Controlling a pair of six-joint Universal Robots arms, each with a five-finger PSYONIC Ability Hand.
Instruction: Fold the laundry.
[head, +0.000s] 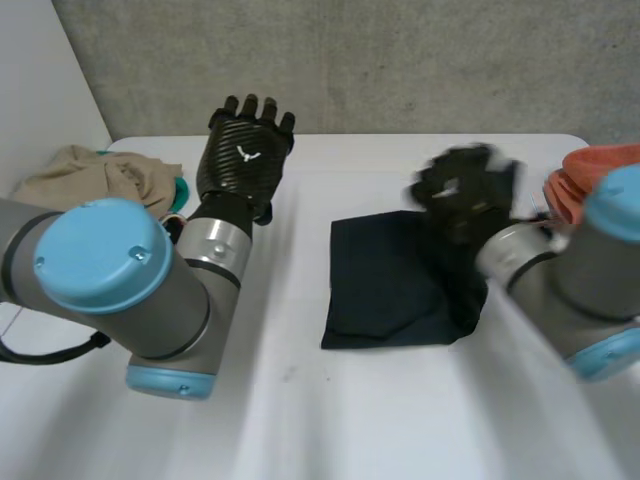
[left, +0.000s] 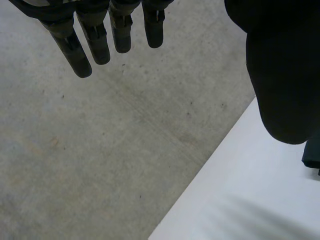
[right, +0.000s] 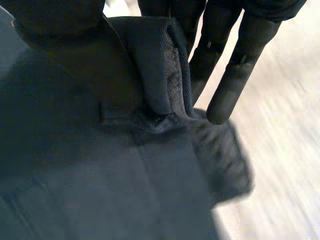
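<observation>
White table (head: 330, 420) across the whole head view, backed by a grey concrete wall (head: 400, 60). Grey left arm (head: 110, 290) in from the near left, grey right arm (head: 590, 290) in from the near right, both with light-blue caps. Dark navy cloth (head: 385, 285) right of the table's middle, lying mostly flat as a rough rectangle, its right side rumpled under the right hand. Pale beige heap (head: 95, 175) of clothes at the table's far left edge, well apart from the navy cloth. Bunched orange cloth (head: 590, 165) at the far right edge, partly behind the right arm. Black left hand (head: 243, 155) held above the table near the beige heap, its back toward the head camera, well clear of the navy cloth. In the left wrist view, fingers (left: 97, 42) straight and slightly spread, thumb apart, holding nothing. Black right hand (head: 465, 200) at the navy cloth's far right corner. In the right wrist view, a fold of the cloth's edge stands up between thumb (right: 55, 25) and fingers (right: 235, 75), pinched there, with the rest of the cloth spread beneath the palm. Small teal thing (head: 179, 192) at the beige heap's right edge, too hidden to identify.
</observation>
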